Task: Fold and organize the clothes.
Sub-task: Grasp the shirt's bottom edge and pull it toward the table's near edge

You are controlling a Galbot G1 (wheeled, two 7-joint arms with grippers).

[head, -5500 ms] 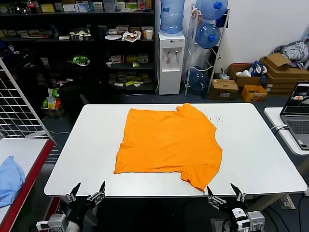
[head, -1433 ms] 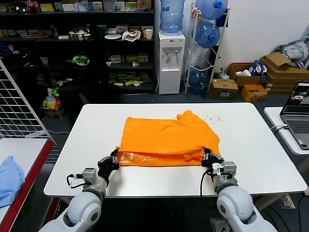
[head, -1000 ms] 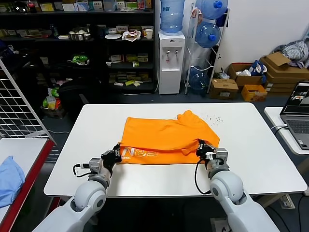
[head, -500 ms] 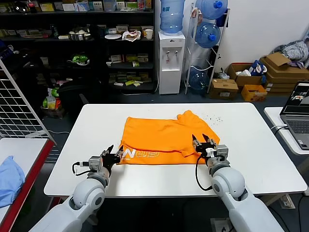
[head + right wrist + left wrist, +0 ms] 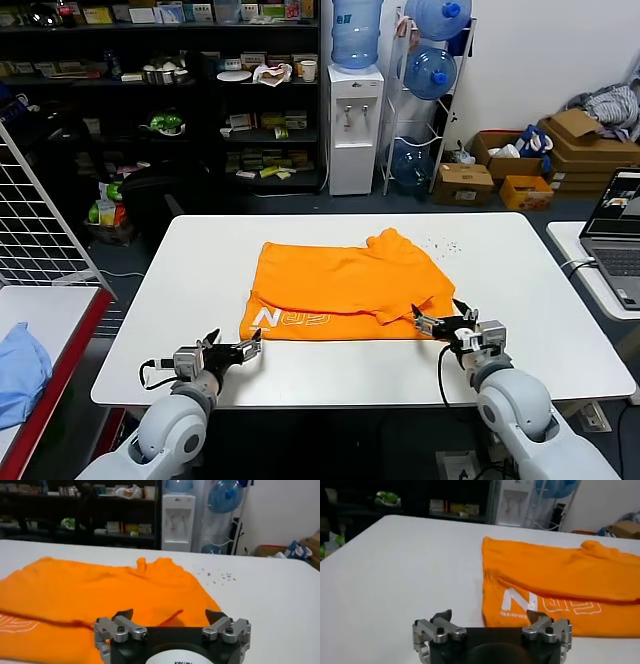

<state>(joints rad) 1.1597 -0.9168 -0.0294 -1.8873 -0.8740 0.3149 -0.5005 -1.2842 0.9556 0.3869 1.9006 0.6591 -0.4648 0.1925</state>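
The clothes are one orange T-shirt [image 5: 345, 280] lying on the white table [image 5: 190, 270]. Its near part is folded up over the rest, so white lettering [image 5: 300, 320] faces up. My left gripper [image 5: 236, 348] hovers open just off the shirt's near left corner, holding nothing. My right gripper [image 5: 440, 320] stands open at the near right corner, also holding nothing. In the left wrist view, the left gripper [image 5: 490, 615] frames the lettered corner of the T-shirt [image 5: 560, 575]. The right wrist view has the right gripper [image 5: 170, 614] low over the T-shirt [image 5: 100, 595].
A light blue cloth [image 5: 20, 370] lies on a side table at the left, beside a wire grid [image 5: 35, 220]. A laptop [image 5: 620, 235] sits on a table at the right. Shelves and a water dispenser [image 5: 355, 130] stand beyond the far edge.
Both grippers stayed open and drew back toward the near edge. The folded flap now lies flat with its lettering up.
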